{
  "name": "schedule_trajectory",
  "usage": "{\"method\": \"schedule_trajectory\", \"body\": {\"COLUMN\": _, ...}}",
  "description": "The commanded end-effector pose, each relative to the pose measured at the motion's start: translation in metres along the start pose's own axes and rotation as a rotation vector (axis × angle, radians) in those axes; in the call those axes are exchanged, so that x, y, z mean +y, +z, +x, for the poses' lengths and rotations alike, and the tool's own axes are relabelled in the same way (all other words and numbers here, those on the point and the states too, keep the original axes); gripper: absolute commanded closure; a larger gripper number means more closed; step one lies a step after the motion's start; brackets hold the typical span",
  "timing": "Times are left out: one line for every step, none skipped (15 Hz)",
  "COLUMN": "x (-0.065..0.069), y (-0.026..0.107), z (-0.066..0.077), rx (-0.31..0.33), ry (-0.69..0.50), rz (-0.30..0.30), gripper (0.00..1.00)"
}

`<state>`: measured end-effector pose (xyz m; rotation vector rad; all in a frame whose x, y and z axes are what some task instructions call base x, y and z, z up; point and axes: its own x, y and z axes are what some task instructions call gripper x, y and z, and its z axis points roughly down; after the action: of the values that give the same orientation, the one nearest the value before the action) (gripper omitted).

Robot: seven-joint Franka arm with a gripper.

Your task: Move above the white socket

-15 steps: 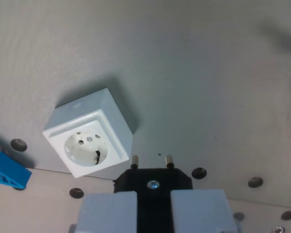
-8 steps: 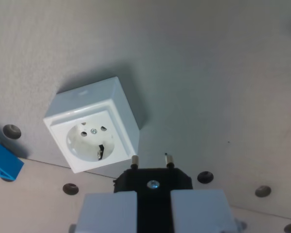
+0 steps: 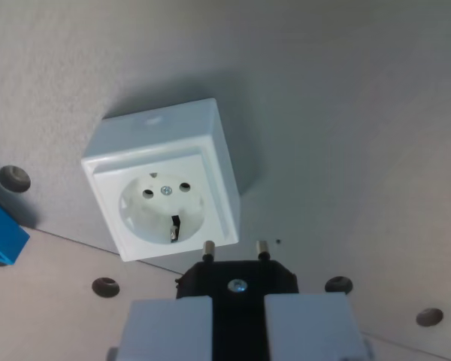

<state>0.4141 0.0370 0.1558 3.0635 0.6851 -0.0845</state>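
Wrist view: claw (image 3: 238, 320) at bottom centre, pale fingers (image 3: 169, 327) clenched on a black plug (image 3: 237, 280) with two metal pins (image 3: 208, 249) pointing up-frame. White socket (image 3: 164, 182) sits just beyond the pins, offset to the wrist view's left; left pin nearly meets its lower edge. Compared with a second ago the socket appears larger and has shifted up and rightward in frame, so the camera has closed in; alignment judged close, not complete. Grey tabletop (image 3: 346, 113) carries dark screw holes (image 3: 105, 286) along a seam; a blue part (image 3: 0, 239) shows at the left edge. Room not visible.
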Motion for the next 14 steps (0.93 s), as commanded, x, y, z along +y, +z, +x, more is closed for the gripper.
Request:
{"method": "schedule_trajectory", "body": {"x": -0.008, "y": 0.012, "z": -0.006, "rx": 0.092, "ry": -0.159, "rz": -0.071, "gripper": 1.0}}
{"method": "schedule_trajectory", "body": {"x": -0.01, "y": 0.015, "z": -0.007, "rx": 0.089, "ry": -0.164, "rz": -0.072, "gripper": 1.0}}
{"method": "schedule_trajectory", "body": {"x": -0.012, "y": 0.017, "z": -0.008, "rx": 0.087, "ry": -0.173, "rz": -0.072, "gripper": 1.0}}
{"method": "schedule_trajectory", "body": {"x": -0.014, "y": 0.02, "z": -0.009, "rx": 0.084, "ry": -0.181, "rz": -0.07, "gripper": 1.0}}
{"method": "schedule_trajectory", "body": {"x": -0.015, "y": 0.023, "z": -0.009, "rx": 0.081, "ry": -0.185, "rz": -0.07, "gripper": 1.0}}
{"method": "schedule_trajectory", "body": {"x": -0.017, "y": 0.025, "z": -0.01, "rx": 0.079, "ry": -0.191, "rz": -0.07, "gripper": 1.0}}
{"method": "schedule_trajectory", "body": {"x": -0.018, "y": 0.027, "z": -0.011, "rx": 0.077, "ry": -0.195, "rz": -0.068, "gripper": 1.0}}
{"method": "schedule_trajectory", "body": {"x": -0.02, "y": 0.03, "z": -0.011, "rx": 0.075, "ry": -0.2, "rz": -0.069, "gripper": 1.0}}
{"method": "schedule_trajectory", "body": {"x": -0.021, "y": 0.032, "z": -0.012, "rx": 0.076, "ry": -0.201, "rz": -0.07, "gripper": 1.0}}
{"method": "schedule_trajectory", "body": {"x": -0.023, "y": 0.034, "z": -0.013, "rx": 0.078, "ry": -0.203, "rz": -0.072, "gripper": 1.0}}
{"method": "schedule_trajectory", "body": {"x": -0.024, "y": 0.036, "z": -0.013, "rx": 0.079, "ry": -0.207, "rz": -0.073, "gripper": 1.0}}
{"method": "schedule_trajectory", "body": {"x": -0.026, "y": 0.037, "z": -0.014, "rx": 0.081, "ry": -0.209, "rz": -0.074, "gripper": 1.0}}
{"method": "schedule_trajectory", "body": {"x": -0.027, "y": 0.039, "z": -0.015, "rx": 0.084, "ry": -0.206, "rz": -0.076, "gripper": 1.0}}
{"method": "schedule_trajectory", "body": {"x": -0.028, "y": 0.04, "z": -0.016, "rx": 0.085, "ry": -0.204, "rz": -0.077, "gripper": 1.0}}
